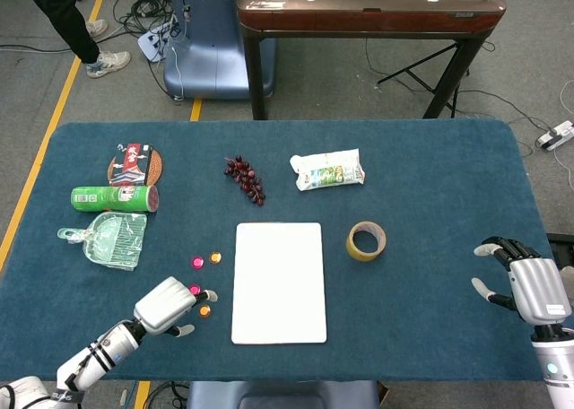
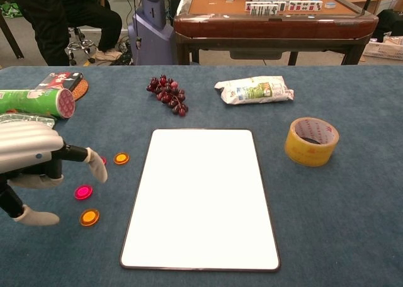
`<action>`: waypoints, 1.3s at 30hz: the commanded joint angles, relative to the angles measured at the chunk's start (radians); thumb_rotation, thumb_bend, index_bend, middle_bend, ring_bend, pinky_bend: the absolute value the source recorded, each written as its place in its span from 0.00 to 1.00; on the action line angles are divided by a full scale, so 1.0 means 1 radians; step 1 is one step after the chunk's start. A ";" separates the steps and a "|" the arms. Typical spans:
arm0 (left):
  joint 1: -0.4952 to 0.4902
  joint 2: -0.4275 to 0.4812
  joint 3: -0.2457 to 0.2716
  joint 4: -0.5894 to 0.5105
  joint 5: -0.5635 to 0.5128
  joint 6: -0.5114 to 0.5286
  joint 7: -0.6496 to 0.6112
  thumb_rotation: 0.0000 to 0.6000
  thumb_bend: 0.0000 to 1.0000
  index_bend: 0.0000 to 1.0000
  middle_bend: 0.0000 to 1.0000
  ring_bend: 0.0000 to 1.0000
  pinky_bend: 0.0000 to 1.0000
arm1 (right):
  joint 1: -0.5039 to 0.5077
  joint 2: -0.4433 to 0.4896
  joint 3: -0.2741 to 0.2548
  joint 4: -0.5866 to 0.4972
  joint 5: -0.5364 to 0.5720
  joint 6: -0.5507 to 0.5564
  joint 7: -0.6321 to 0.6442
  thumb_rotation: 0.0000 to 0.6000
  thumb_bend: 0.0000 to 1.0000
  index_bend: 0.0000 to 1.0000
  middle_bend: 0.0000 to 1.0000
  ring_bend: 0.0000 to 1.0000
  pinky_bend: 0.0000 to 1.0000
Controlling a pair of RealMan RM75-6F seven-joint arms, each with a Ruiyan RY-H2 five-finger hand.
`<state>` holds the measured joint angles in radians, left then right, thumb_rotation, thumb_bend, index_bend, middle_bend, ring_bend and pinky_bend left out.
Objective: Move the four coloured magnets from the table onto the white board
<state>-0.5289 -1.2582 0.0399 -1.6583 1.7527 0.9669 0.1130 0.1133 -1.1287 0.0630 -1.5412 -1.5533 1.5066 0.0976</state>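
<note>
Four magnets sit on the blue table (image 1: 430, 248) left of the white board (image 2: 200, 196), none on it yet. My left hand (image 2: 31, 161) hovers among them with fingers spread, holding nothing. In the chest view one fingertip (image 2: 99, 167) reaches out over the first pink magnet (image 2: 103, 160), which is mostly hidden behind it; I cannot tell whether it touches. Just past that fingertip, toward the board, lies the first orange magnet (image 2: 121, 158). Below the fingertip lies the second pink magnet (image 2: 83, 192), and the second orange magnet (image 2: 89, 218) sits just beside the thumb tip (image 2: 38, 219), apart from it.

My head view adds what the chest view lacks: my right hand (image 1: 529, 283), well away on the far side of the board, fingers loosely parted and empty, with the tape roll (image 1: 366, 240) between it and the board.
</note>
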 commanded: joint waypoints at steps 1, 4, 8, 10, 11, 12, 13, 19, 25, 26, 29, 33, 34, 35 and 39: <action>-0.007 -0.016 0.000 0.010 -0.020 -0.008 0.017 1.00 0.22 0.38 1.00 1.00 1.00 | 0.000 0.003 0.001 0.001 0.001 -0.001 0.006 1.00 0.16 0.39 0.33 0.31 0.44; -0.011 -0.022 0.001 0.016 -0.037 -0.017 0.031 1.00 0.22 0.39 1.00 1.00 1.00 | 0.000 0.004 0.000 0.000 -0.002 -0.001 0.009 1.00 0.16 0.39 0.33 0.31 0.44; -0.015 -0.027 0.008 0.014 -0.086 -0.053 0.041 1.00 0.22 0.39 1.00 1.00 1.00 | 0.000 0.005 -0.002 0.000 -0.005 -0.003 0.012 1.00 0.16 0.39 0.33 0.31 0.44; -0.021 -0.027 0.010 0.006 -0.117 -0.077 0.051 1.00 0.22 0.40 1.00 1.00 1.00 | 0.002 0.005 -0.003 0.000 -0.006 -0.007 0.011 1.00 0.16 0.39 0.33 0.31 0.44; -0.023 -0.029 0.010 0.006 -0.126 -0.082 0.059 1.00 0.22 0.41 1.00 1.00 1.00 | 0.002 0.005 -0.004 0.000 -0.007 -0.009 0.010 1.00 0.16 0.39 0.33 0.31 0.44; -0.024 -0.032 0.010 0.008 -0.133 -0.085 0.065 1.00 0.22 0.41 1.00 1.00 1.00 | 0.002 0.005 -0.005 -0.001 -0.009 -0.009 0.009 1.00 0.16 0.39 0.33 0.31 0.44; -0.025 -0.034 0.011 0.009 -0.142 -0.089 0.069 1.00 0.22 0.41 1.00 1.00 1.00 | 0.002 0.005 -0.007 -0.002 -0.011 -0.009 0.008 1.00 0.16 0.39 0.33 0.31 0.44; -0.029 -0.056 0.012 0.006 -0.168 -0.088 0.079 1.00 0.22 0.42 1.00 1.00 1.00 | 0.001 0.005 -0.006 -0.003 -0.013 -0.006 0.006 1.00 0.16 0.39 0.33 0.31 0.44; -0.041 -0.084 0.013 0.016 -0.194 -0.105 0.125 1.00 0.22 0.42 1.00 1.00 1.00 | 0.000 0.005 -0.005 -0.002 -0.012 -0.005 0.008 1.00 0.16 0.39 0.33 0.31 0.44; -0.043 -0.087 0.014 0.017 -0.202 -0.111 0.135 1.00 0.22 0.43 1.00 1.00 1.00 | 0.000 0.005 -0.005 -0.002 -0.011 -0.005 0.009 1.00 0.16 0.39 0.33 0.31 0.44; -0.049 -0.097 0.014 0.020 -0.226 -0.124 0.171 1.00 0.22 0.43 1.00 1.00 1.00 | 0.001 0.006 -0.005 -0.002 -0.010 -0.009 0.011 1.00 0.16 0.39 0.33 0.31 0.44; -0.053 -0.107 0.013 0.025 -0.262 -0.138 0.196 1.00 0.22 0.43 1.00 1.00 1.00 | 0.000 0.007 -0.004 -0.001 -0.009 -0.008 0.014 1.00 0.16 0.39 0.33 0.31 0.44; -0.054 -0.112 0.012 0.029 -0.269 -0.137 0.204 1.00 0.22 0.43 1.00 1.00 1.00 | 0.000 0.007 -0.004 -0.001 -0.008 -0.009 0.015 1.00 0.16 0.39 0.33 0.31 0.44; -0.055 -0.114 0.011 0.032 -0.274 -0.137 0.206 1.00 0.22 0.44 1.00 1.00 1.00 | 0.000 0.006 -0.004 -0.001 -0.008 -0.009 0.014 1.00 0.16 0.39 0.33 0.31 0.44; -0.058 -0.121 0.006 0.042 -0.291 -0.132 0.212 1.00 0.22 0.44 1.00 1.00 1.00 | 0.001 0.006 -0.004 -0.001 -0.006 -0.012 0.013 1.00 0.16 0.39 0.33 0.31 0.44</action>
<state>-0.5862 -1.3782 0.0466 -1.6169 1.4619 0.8343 0.3238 0.1143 -1.1229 0.0592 -1.5421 -1.5597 1.4948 0.1105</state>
